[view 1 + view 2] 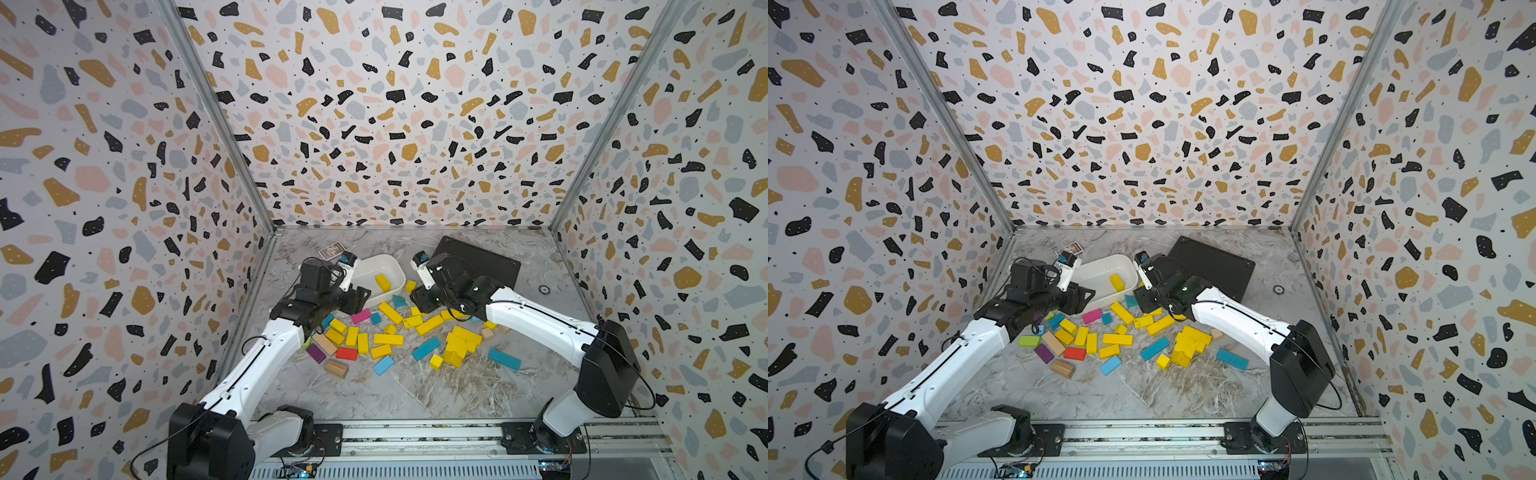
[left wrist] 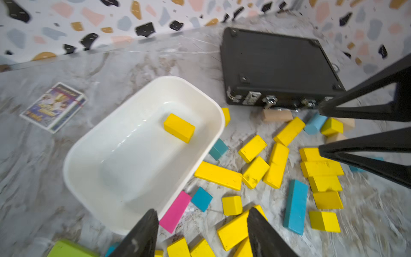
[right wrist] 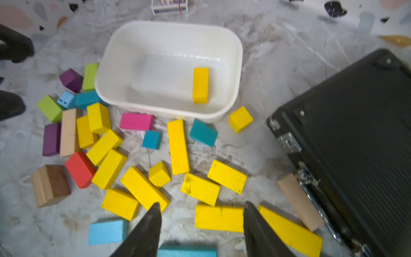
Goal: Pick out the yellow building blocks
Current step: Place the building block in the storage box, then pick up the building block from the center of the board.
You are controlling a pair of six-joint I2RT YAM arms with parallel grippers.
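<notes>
Yellow blocks point(image 1: 388, 339) lie scattered beneath both tools. The left tool point(image 2: 202, 209) stands parted and empty. The right tool point(image 3: 202, 203) is parted too, seemingly empty through the blur. One block point(image 3: 200, 85) sits in the white tub point(image 3: 169, 24), the rest on the bench point(image 1: 415, 386).

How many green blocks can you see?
2. One green block lies right next to the white tub. The other green block sits beside a small light blue block. The left arm may hide more.

Robotics lab cell: terrazzo-print walls point(image 1: 374, 104) around a marble-look tabletop point(image 1: 415, 386), two robot arms point(image 1: 257, 365) on an aluminium rail point(image 1: 415, 434).
</notes>
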